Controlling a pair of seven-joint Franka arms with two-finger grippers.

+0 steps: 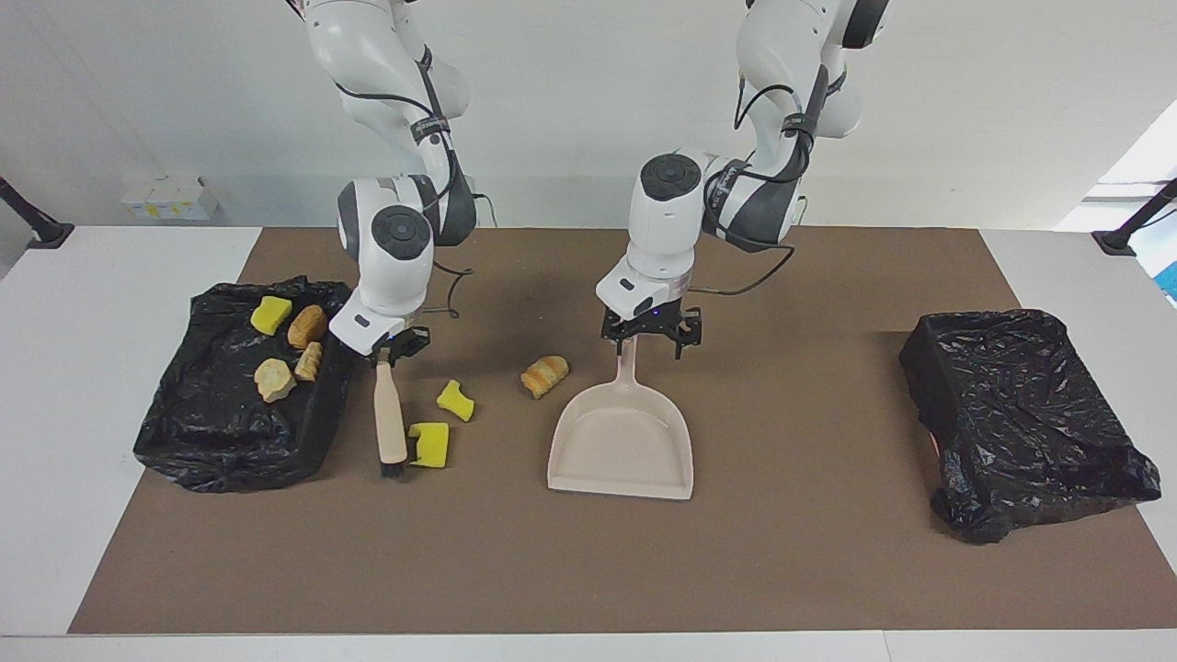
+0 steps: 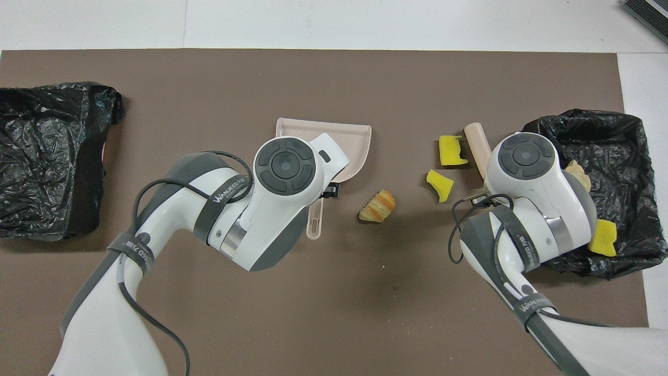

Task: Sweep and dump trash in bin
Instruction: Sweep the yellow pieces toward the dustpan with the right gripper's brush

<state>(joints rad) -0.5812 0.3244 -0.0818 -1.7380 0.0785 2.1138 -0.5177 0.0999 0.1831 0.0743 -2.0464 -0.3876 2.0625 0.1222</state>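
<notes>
Right tool point(image 1: 397, 348) is clenched on the top of the brush point(image 1: 390, 414), which slants forward with its bristles down; left tool point(image 1: 651, 333) is released, its jaws hovering well above the dustpan point(image 1: 622, 450) handle without gripping it. Hazard one: I judge that an ungripped pan will skid or turn if a swept scrap strikes it. Hazard two: the pan mouth opens away from the robots, so a sideways stroke would drive scraps against its side wall or handle, not in. Hazard three: the light sponge may roll off the bristles. Of the trash, four scraps point(image 1: 274, 379) lie in the bin point(image 1: 184, 441) at the right arm's end (the second bin point(image 1: 1021, 414) shows none). Three are loose: one yellow chunk point(image 1: 429, 444) touches the brush head below the right tool, another yellow chunk point(image 1: 455, 400) lies just beside the brush, and the bread piece point(image 1: 544, 376) lies between the two tools, near the pan handle
</notes>
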